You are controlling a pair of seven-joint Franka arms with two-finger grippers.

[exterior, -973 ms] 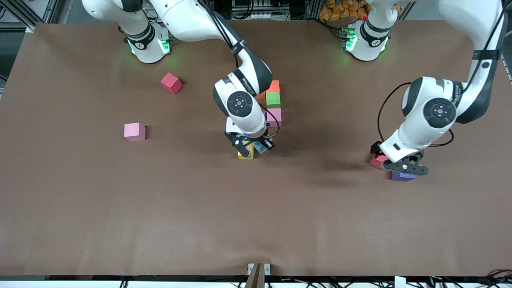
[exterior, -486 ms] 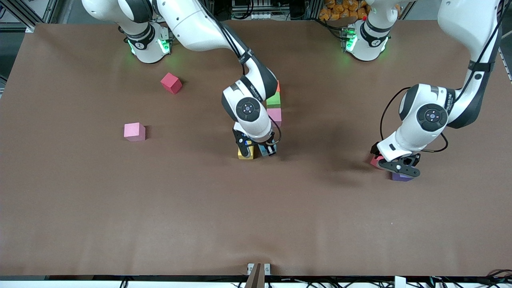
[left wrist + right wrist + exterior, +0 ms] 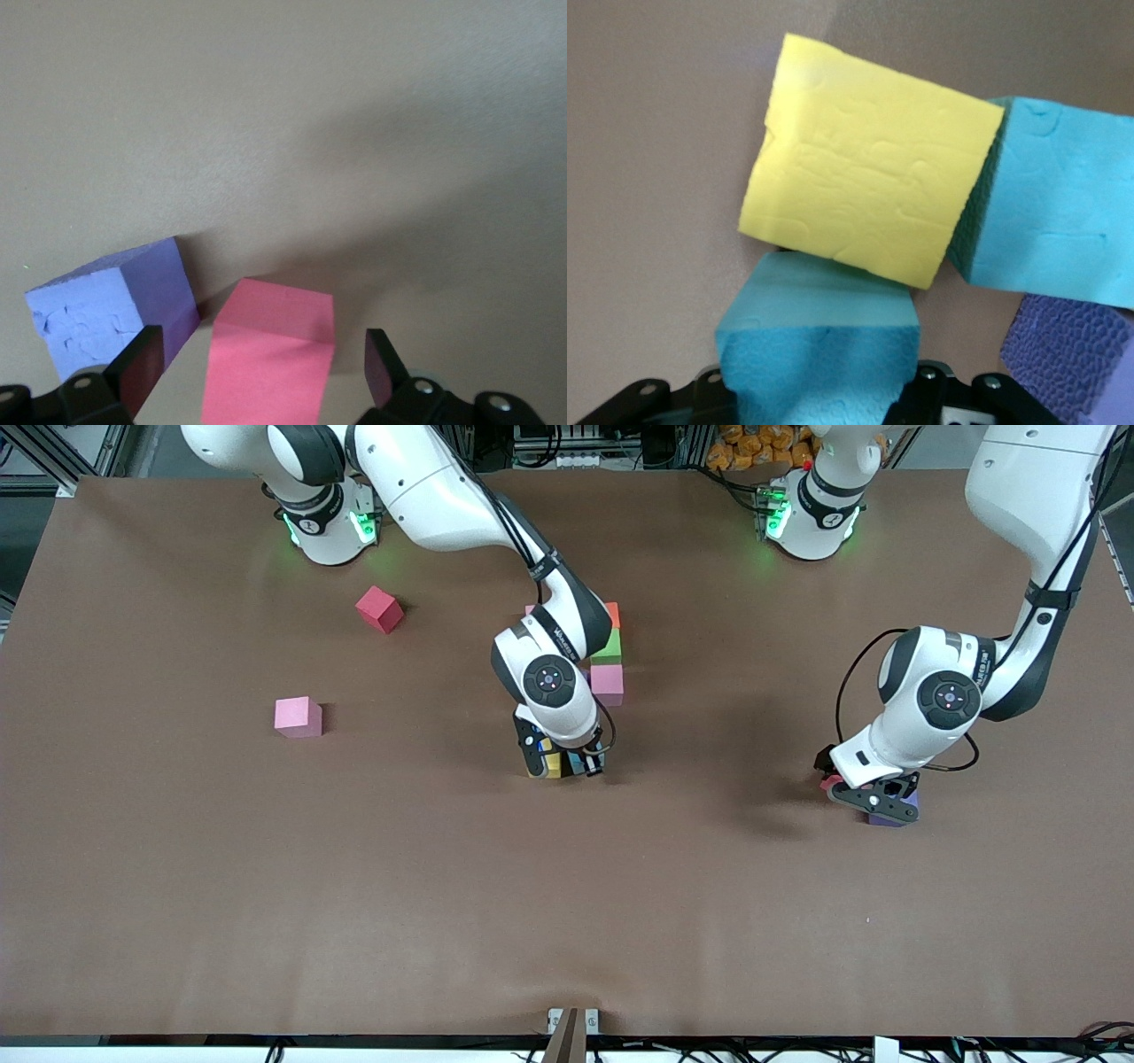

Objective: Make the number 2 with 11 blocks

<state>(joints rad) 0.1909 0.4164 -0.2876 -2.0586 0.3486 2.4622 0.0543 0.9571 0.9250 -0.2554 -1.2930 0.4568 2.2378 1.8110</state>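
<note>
- The number 2 [image 3: 595,682] is only partly built in the middle of the surface [image 3: 567,921]: an orange block [image 3: 611,614], a green block [image 3: 608,647] and a pink block [image 3: 607,680] make a column, and a yellow block [image 3: 554,763] lies nearer to the front camera, with another light blue cube and a purple one beside it in the right wrist view.
- Over the last second the right claw [image 3: 567,762] has come down beside the yellow block. It is closed on a light blue block [image 3: 819,350], which now sits touching the yellow block's side.
- In my judgement this block is almost placed, and opening the fingers is the step that remains.
- In the same second the left claw [image 3: 873,802] has lowered, toward the left arm's end of the surface. Its fingers are wide apart on both sides of a red-pink block [image 3: 270,354] and hold nothing yet.
- A purple block [image 3: 115,310] stands just beside this one, so closing could push it.
- A red block [image 3: 379,609] and a second pink block [image 3: 298,716] wait loose toward the right arm's end, well apart from the digit.
- Writing: the forearm of each arm carries a small dark label, but I cannot read it. The blocks have plain faces.
</note>
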